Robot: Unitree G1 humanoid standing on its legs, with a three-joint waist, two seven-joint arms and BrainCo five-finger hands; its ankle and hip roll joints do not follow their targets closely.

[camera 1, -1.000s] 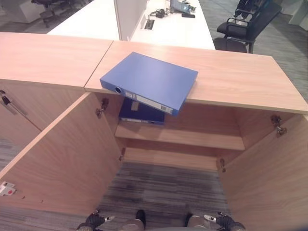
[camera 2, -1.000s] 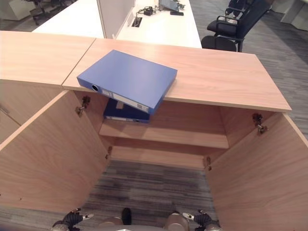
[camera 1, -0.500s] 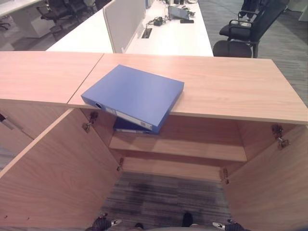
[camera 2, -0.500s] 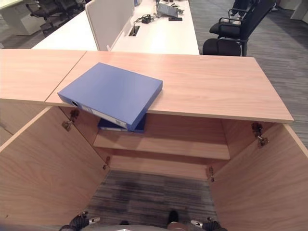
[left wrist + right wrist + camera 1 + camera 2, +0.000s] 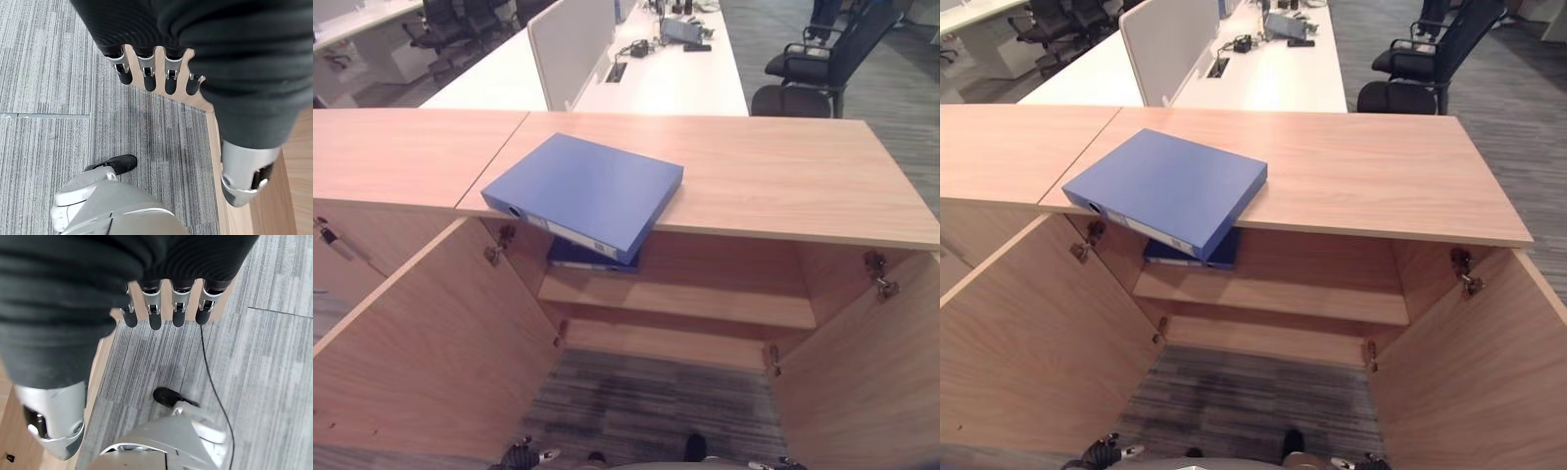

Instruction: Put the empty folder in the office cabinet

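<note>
Folder (image 5: 585, 190) on cabinet (image 5: 783, 176) top, corner overhanging open doors; second folder (image 5: 578, 257) on shelf beneath. Both hands (image 5: 156, 73) (image 5: 166, 308) empty, fingers straight.

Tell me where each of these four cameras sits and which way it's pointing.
Left eye view: on the head, looking down at the blue folder overhanging the open cabinet.
Right eye view: beside it, same scene; both share the folder and a second folder on the shelf.
Left wrist view: along the left hand, fingers relaxed, toward carpet.
Right wrist view: along the right hand, likewise.
</note>
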